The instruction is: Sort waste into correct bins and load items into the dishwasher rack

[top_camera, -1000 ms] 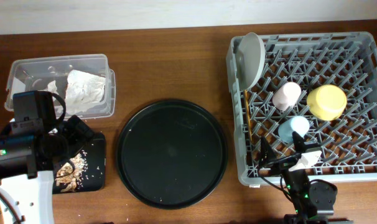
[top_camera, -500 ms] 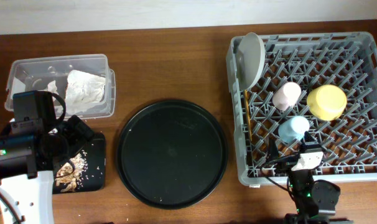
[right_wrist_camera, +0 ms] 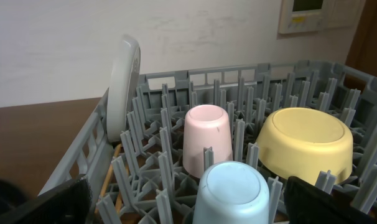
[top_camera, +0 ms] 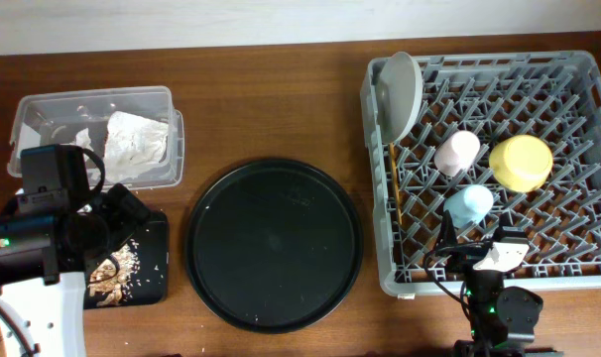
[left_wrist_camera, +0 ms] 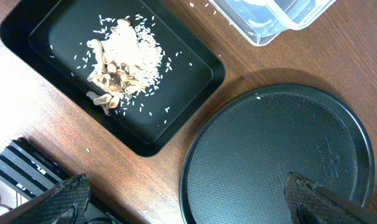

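- Grey rack (top_camera: 568, 238) takes up the right side of the table and already holds all the dishes: the white plate (top_camera: 401, 94) on edge at its left wall, the pink cup (top_camera: 456, 153) and blue cup (top_camera: 468, 205) mouth-down, and the yellow bowl (top_camera: 521, 163) upturned beside them.
- Chopsticks (top_camera: 396, 188) lie in the rack under the plate, with their long axis running from the far side toward the near side along the left wall.
- Right gripper (top_camera: 477, 243) sits at the rack's near edge with its fingers spread wide and nothing between them. The blue cup is straight ahead of it and closest, with the pink cup behind that and the bowl ahead to the right.
- Left gripper (left_wrist_camera: 185, 200) hangs over the shallow black tray (left_wrist_camera: 64, 25), also wide open and empty.
- Food scraps (left_wrist_camera: 117, 62) sit in the shallow tray, up and to the left in the left wrist view, and napkins (top_camera: 134, 142) are in the clear tub (top_camera: 43, 109) beyond it.
- No wrapper can be picked out in any view.
- Nothing lies on the round tray between the arms, but the left gripper still has the shallow tray of scraps to reach for. Loading looks finished but sorting doesn't, and the next move is probably lowering the left arm to the shallow tray and pulling the right one clear of the rack edge.
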Tool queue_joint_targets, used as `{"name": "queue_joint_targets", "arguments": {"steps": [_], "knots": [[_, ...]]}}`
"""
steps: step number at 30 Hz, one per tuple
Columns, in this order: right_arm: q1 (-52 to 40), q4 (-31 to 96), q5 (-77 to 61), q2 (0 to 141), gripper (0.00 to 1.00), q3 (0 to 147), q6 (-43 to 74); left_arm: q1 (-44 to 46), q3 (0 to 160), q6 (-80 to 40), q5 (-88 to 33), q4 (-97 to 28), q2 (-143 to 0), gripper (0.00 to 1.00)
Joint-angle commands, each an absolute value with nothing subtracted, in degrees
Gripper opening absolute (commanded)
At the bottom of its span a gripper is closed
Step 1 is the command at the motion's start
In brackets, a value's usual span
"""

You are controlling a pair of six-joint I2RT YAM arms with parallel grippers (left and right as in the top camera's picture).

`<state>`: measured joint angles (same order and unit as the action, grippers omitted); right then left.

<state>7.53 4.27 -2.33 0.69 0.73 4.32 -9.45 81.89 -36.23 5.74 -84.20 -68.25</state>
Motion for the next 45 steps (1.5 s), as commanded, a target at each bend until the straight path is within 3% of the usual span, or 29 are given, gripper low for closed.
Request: {"name": "queue_joint_targets", "arguments": {"steps": [1, 12, 19, 24, 30, 37, 45], "knots": [[7.9, 4.5, -1.2, 0.2, 0.99, 0.3, 4.8, -9.7, 82.3, -36.0, 5.3, -84.1, -67.9, 0.99], [7.9, 4.5, -1.2, 0.2, 0.99, 0.3, 4.8, -9.7, 82.3, -36.0, 5.3, -84.1, -67.9, 0.99], [7.9, 4.5, -1.2, 0.2, 0.99, 0.3, 4.8, -8.6, 77.5, -29.2, 4.2, -83.7, -65.4, 0.99], [7.9, 4.5, -1.2, 0.2, 0.99, 0.3, 4.8, -2.5, 52.7, -12.4, -2.9, -56.3, -51.0, 0.99], [7.9, 4.5, -1.2, 0.2, 0.99, 0.3, 4.8, -0.5, 17.0, -11.7, -7.4, -23.8, -24.9, 0.99], [7.9, 4.5, -1.2, 0.2, 0.99, 0.3, 4.8, -0.5, 4.9, -11.6, -10.2, -5.6, -12.9, 0.99], [7.9, 4.5, -1.2, 0.2, 0.99, 0.3, 4.8, -0.5, 0.5, -8.6, -10.3, -3.6, -2.8, 0.99]]}}
